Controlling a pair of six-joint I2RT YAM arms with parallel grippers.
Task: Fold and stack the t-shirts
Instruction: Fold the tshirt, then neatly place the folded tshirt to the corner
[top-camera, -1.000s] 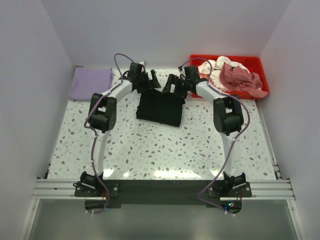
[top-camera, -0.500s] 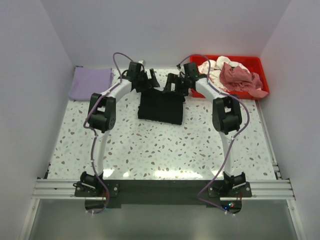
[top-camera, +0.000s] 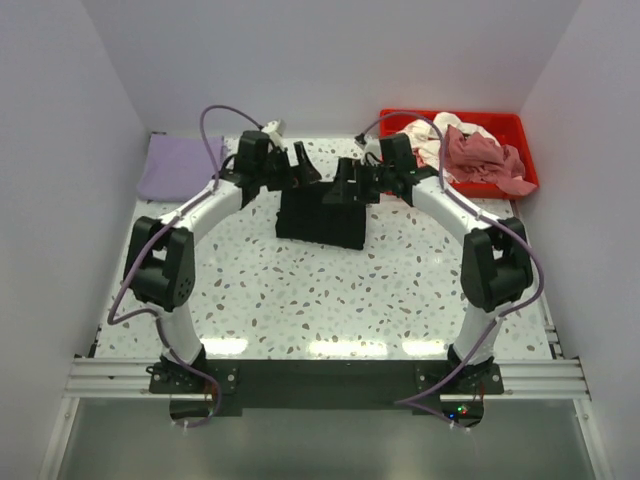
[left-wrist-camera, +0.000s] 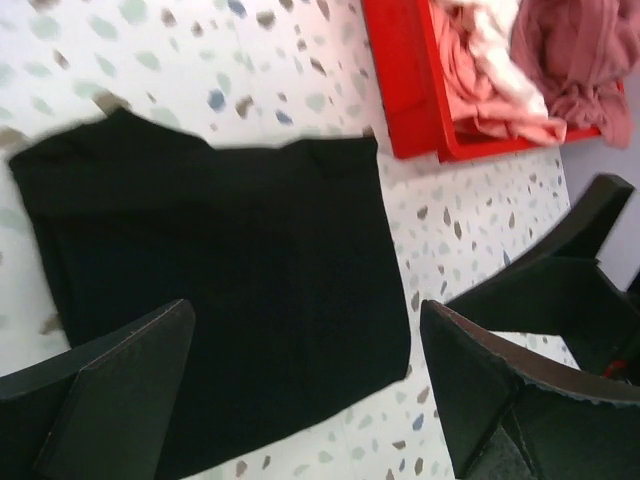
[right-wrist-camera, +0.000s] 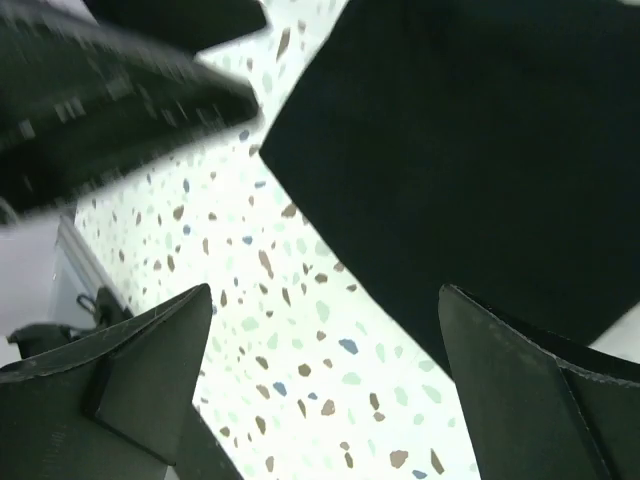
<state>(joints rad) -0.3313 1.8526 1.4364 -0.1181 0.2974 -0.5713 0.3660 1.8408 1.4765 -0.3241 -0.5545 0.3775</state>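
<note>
A black t-shirt (top-camera: 318, 218) lies folded into a rectangle in the middle of the table, toward the back. My left gripper (top-camera: 303, 170) hovers open over its far left corner, and my right gripper (top-camera: 347, 186) hovers open over its far right edge. In the left wrist view the black t-shirt (left-wrist-camera: 220, 280) spreads flat below my left gripper (left-wrist-camera: 305, 330), with nothing between the jaws. The right wrist view has the black t-shirt's (right-wrist-camera: 470, 150) edge beneath my right gripper (right-wrist-camera: 325, 300), which is also empty. A folded lavender t-shirt (top-camera: 180, 165) rests at the back left.
The red tray (top-camera: 508, 125) at the back right holds crumpled white (top-camera: 428, 135) and dusty-rose t-shirts (top-camera: 480, 158); a pale pink t-shirt (left-wrist-camera: 480, 95) also lies in the red tray (left-wrist-camera: 395, 90). White walls close in on three sides. The two grippers are close together.
Both arms have swung their elbows outward, and both grippers have risen, over the black t-shirt's far edge. The shirt itself has not moved.
</note>
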